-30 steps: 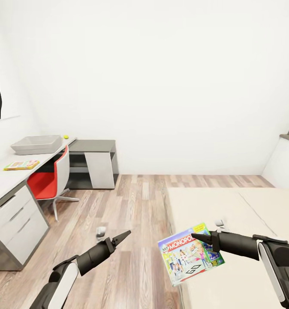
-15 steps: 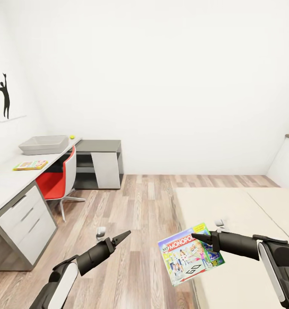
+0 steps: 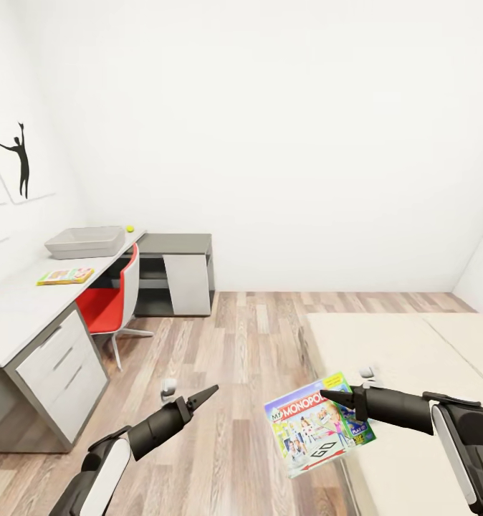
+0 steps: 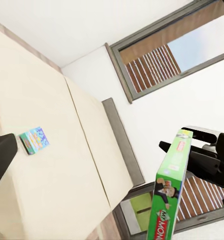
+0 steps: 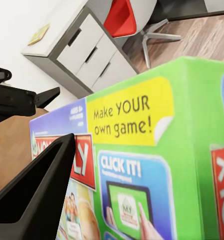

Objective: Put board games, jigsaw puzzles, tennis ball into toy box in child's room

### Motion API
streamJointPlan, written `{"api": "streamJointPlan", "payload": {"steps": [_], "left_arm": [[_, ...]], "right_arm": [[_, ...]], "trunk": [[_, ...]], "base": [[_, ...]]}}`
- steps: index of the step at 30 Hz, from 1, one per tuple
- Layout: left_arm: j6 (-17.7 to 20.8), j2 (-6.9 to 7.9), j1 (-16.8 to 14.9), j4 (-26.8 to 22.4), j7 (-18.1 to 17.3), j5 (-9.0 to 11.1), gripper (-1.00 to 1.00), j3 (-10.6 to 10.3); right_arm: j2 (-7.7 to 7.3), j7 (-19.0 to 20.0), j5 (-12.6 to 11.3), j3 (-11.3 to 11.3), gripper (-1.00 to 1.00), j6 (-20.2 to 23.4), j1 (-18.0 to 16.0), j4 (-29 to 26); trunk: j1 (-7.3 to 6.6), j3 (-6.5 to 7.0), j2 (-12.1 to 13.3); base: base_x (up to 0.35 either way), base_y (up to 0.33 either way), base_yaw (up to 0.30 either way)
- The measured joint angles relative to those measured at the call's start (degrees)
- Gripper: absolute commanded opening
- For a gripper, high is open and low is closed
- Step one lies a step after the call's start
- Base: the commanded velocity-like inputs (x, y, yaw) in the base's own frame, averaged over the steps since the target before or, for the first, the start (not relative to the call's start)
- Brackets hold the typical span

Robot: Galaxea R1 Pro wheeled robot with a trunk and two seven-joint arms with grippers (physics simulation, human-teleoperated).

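Since the earlier frames the whole head view has swung leftward, so the desk (image 3: 26,315), toy box (image 3: 85,242) and red chair (image 3: 111,301) sit further right in the picture and more wall pictures (image 3: 21,161) show; that is the camera turning, while both arms keep the same pose in the view. The right end effector (image 3: 330,396) stays clamped on a board game (image 3: 314,423), held tilted in the air over the wood floor (image 3: 227,358) just beside the bed (image 3: 413,373). The box is thin and green-edged, with a red Monopoly banner, cartoon children and a yellow panel reading "Make YOUR own game!" in the right wrist view (image 5: 136,165). The left end effector (image 3: 202,395) hangs empty over the floor, its fingers spread wide open. A second, light blue board game (image 4: 34,139) lies flat on the cream bed cover in the left wrist view. On the desk the light grey toy box stands at the far end with the small tennis ball (image 3: 130,228) just beside it, and a flat multicoloured item (image 3: 65,276) lies nearer; I cannot tell whether it is a puzzle or a game
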Motion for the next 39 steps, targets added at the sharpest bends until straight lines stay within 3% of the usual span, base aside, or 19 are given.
{"api": "streamJointPlan", "payload": {"steps": [6, 11, 18, 22, 34, 39], "left_arm": [[0.00, 0.00, 0.00, 0.00, 0.09, -0.03, 1.00, 0.00], [1.67, -1.40, -1.61, -1.60, 1.63, 1.65, 1.00, -1.45], [3.98, -1.40, -3.86, -3.87, 3.88, 4.10, 1.00, -1.47], [5.30, -1.40, -5.15, -5.16, 5.17, 5.50, 1.00, -1.47], [9.27, -1.40, -9.02, -9.02, 9.03, 9.74, 1.00, -1.49], [10.91, -1.39, -9.14, -10.63, 10.64, 11.44, 1.00, -1.49]], "right_arm": [[0.01, -0.06, 0.09, 0.00, -1.00, -0.01, 0.00, 0.05], [-1.60, 0.77, -1.08, -1.62, -1.00, -1.14, -1.62, 0.90], [-3.88, 0.72, -2.68, -3.86, -1.00, -1.07, -3.90, 0.89], [-5.16, 0.68, -3.88, -3.86, -1.00, -0.94, -5.19, 0.89], [-5.17, 0.66, -7.97, -3.86, -1.00, -0.86, -5.26, 0.89], [-5.16, 0.67, -9.63, -3.86, -1.00, -0.86, -5.26, 0.89]], "trunk": [[0.00, 0.00, 0.00], [0.00, 0.00, 0.00], [0.00, 0.00, 0.00], [0.00, 0.00, 0.00], [0.00, 0.00, 0.00], [0.00, 0.00, 0.00]], "base": [[0.032, 0.197, 0.000], [0.000, 0.000, 0.000], [0.000, 0.000, 0.000], [0.000, 0.000, 0.000], [0.000, 0.000, 0.000], [0.000, 0.000, 0.000]]}}
